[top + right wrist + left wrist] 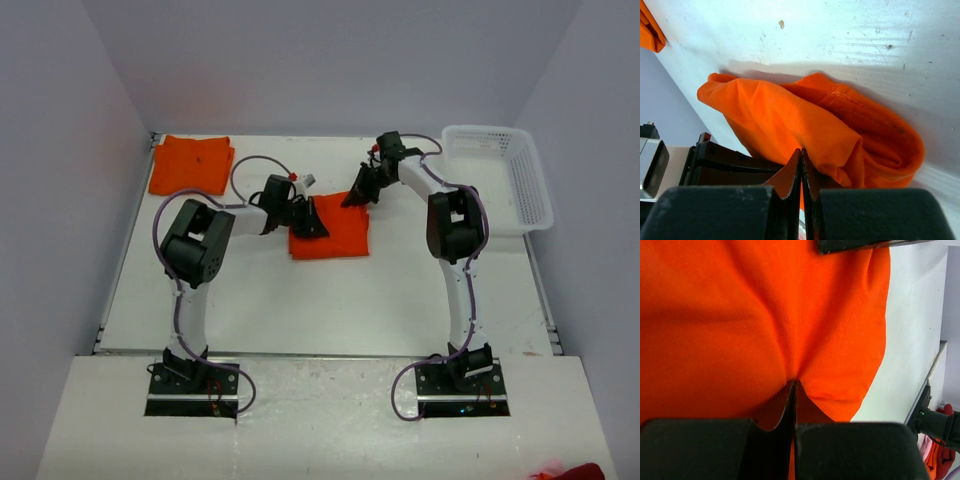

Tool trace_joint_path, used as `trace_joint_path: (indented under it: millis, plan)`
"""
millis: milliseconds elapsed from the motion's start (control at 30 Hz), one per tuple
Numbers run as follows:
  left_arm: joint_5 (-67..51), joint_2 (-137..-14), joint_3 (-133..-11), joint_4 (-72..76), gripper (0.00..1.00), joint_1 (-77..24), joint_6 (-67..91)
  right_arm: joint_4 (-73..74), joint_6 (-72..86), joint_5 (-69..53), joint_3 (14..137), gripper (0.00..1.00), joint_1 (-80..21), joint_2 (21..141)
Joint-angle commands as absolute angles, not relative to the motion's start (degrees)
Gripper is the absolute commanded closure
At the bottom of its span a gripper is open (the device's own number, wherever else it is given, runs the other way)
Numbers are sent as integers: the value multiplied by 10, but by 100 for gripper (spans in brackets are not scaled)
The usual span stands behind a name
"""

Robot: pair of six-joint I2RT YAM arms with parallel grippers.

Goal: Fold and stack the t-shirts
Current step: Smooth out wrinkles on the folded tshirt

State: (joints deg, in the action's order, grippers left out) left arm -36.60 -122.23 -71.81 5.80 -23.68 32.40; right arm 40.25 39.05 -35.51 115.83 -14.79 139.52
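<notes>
Top external view: one t-shirt (190, 165) looks folded already, lying far left of the basket (497, 131). 2nd t-shirt (335, 240) sits btwn that one and the basket, mid-fold imo. Left gripper (312, 225) and right gripper (356, 195) are both pinched tight on its cloth. Stacking's not done yet.

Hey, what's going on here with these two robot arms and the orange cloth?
Both arms are handling one orange t-shirt in the middle of the table. The left gripper and the right gripper are each shut on its cloth. A second t-shirt lies folded at the far left corner, and a white basket sits at the far right.
</notes>
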Motion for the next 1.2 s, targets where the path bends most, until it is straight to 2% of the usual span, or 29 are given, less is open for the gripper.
trace_joint_path:
  millis: [0,333,433,567,700,833,900,967,1067,1167]
  plan:
    - [-306,-1202,-673,11,100,-228,303,419,410,-359,1175,100,-146,1401]
    - [-319,-1134,-591,35,100,-224,286,414,429,-344,1139,100,-139,1386]
    - [-330,-1083,-570,66,100,-227,295,378,380,-355,1115,100,-143,1349]
    - [-309,-1004,-550,90,100,-237,288,360,289,-312,1082,100,-166,1273]
    - [-272,-934,-548,105,79,-245,288,354,243,-287,1074,100,-176,1221]
    - [-261,-895,-562,86,70,-246,287,359,228,-278,1084,97,-176,1184]
    - [-224,-874,-572,39,62,-246,284,352,233,-294,1059,96,-177,1149]
    - [-169,-867,-586,-14,48,-246,266,341,250,-303,1014,93,-179,1122]
    - [-101,-862,-599,-97,20,-244,233,309,263,-312,923,90,-193,1046]
    - [-47,-874,-606,-146,12,-231,206,292,268,-287,846,88,-216,965]
